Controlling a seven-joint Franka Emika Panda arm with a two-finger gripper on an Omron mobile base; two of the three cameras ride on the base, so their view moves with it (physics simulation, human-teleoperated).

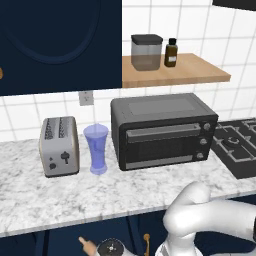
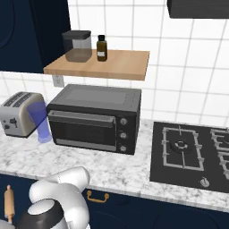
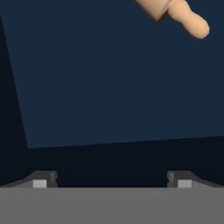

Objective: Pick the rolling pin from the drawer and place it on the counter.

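The rolling pin (image 3: 175,13) is a light-brown wooden cylinder lying in the dark-blue drawer (image 3: 109,87). In the hand view only one knobbed end pokes in at the top right. My gripper (image 3: 112,180) hangs above the drawer floor, open, with its two fingertips (image 3: 43,179) wide apart and nothing between them. The pin lies well off to one side of them, not touching. One handle of the rolling pin (image 1: 85,244) peeks out below the counter (image 1: 60,200) beside my wrist. The rolling pin (image 2: 9,203) also stands out against the dark drawer at the lower left, below the counter (image 2: 116,172).
On the marbled counter stand a toaster (image 1: 60,146), a blue cup (image 1: 96,149) and a black toaster oven (image 1: 162,131), with a stove (image 2: 190,154) to the right. A wooden wall shelf (image 1: 175,72) carries a jar and a bottle. A brass drawer handle (image 2: 97,197) sits below the edge.
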